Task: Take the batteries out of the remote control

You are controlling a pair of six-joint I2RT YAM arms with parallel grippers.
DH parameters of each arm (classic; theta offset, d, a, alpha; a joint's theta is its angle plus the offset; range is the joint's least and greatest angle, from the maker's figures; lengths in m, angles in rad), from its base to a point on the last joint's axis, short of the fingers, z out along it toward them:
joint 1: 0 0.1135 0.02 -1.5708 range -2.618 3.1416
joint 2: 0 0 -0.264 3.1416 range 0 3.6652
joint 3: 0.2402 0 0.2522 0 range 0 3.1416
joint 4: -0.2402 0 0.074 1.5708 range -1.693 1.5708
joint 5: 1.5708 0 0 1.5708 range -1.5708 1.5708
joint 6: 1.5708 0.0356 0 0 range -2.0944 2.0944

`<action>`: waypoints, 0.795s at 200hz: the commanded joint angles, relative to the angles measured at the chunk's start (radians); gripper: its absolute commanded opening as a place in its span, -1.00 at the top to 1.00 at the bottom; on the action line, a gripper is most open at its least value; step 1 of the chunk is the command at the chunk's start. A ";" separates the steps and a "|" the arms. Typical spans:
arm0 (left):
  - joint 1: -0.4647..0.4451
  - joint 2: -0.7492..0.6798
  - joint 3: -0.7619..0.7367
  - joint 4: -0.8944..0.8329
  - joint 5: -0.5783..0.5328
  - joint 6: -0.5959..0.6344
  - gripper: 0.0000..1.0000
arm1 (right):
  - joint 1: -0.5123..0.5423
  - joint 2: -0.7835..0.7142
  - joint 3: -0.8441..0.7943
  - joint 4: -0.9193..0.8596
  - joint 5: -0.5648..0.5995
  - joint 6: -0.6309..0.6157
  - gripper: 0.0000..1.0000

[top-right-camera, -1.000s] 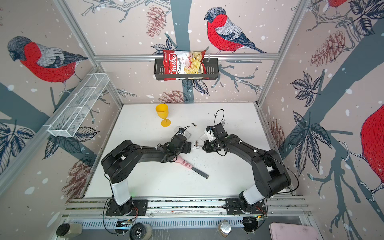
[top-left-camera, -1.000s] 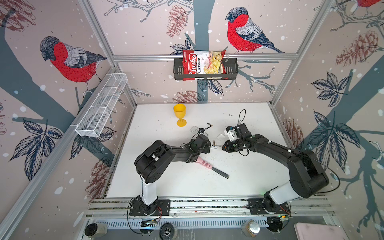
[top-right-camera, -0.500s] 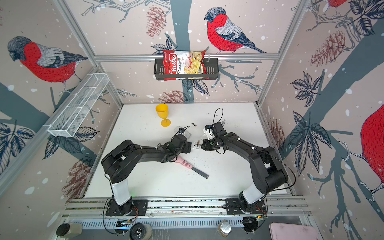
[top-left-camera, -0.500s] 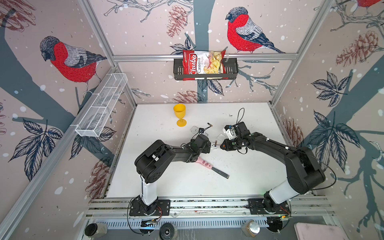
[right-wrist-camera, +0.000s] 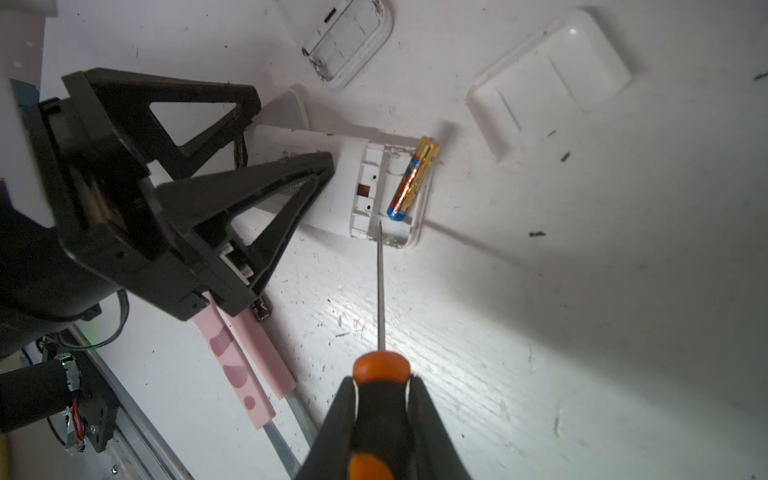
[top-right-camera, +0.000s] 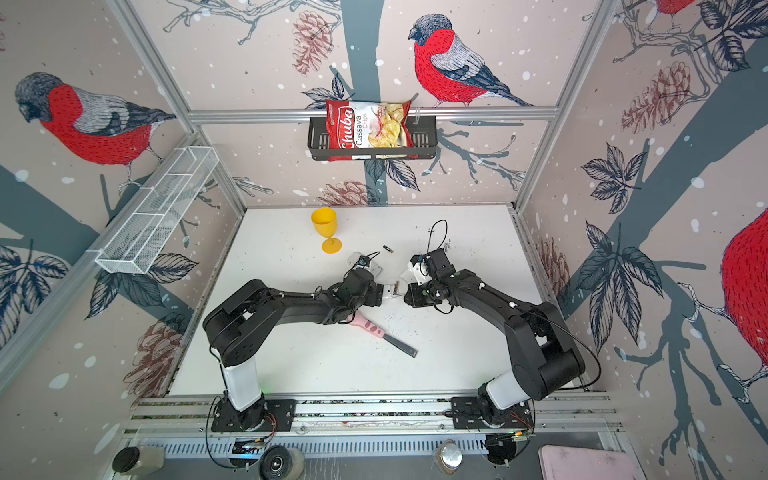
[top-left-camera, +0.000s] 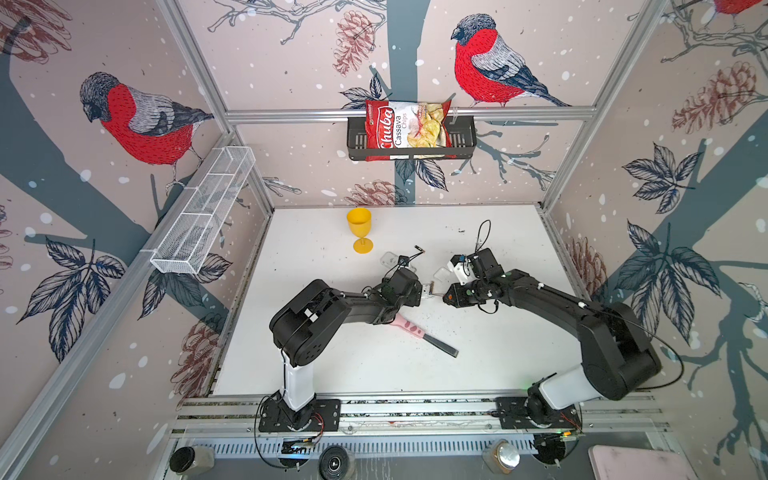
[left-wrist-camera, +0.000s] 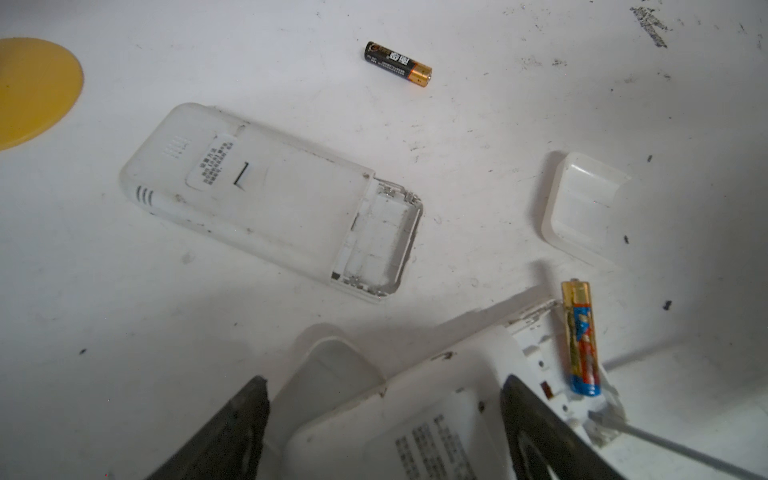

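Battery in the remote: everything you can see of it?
Slim cylinder battery, glossy gold wrap with red and blue print, blue at one end. It lies in the outermost slot of the open compartment of the white remote, at the left claw's open fingers. The screwdriver in the right claw points its tip near the blue end; contact unclear.

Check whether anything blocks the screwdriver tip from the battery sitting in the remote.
Nothing visible does. The remote, at the left gripper's open fingers, has its compartment uncovered; the cover lies apart on the table. The screwdriver in the right gripper has its tip right beside the blue end of the battery.
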 commanded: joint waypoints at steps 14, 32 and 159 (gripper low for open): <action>-0.004 -0.006 -0.007 -0.047 0.013 0.005 -0.72 | 0.001 0.012 -0.002 0.014 0.031 -0.001 1.00; -0.005 -0.006 -0.009 -0.046 0.017 0.004 -0.72 | -0.002 0.020 -0.001 0.025 0.031 0.003 1.00; -0.004 -0.004 -0.022 -0.035 0.017 -0.003 -0.71 | -0.024 0.051 0.031 0.079 0.031 0.023 1.00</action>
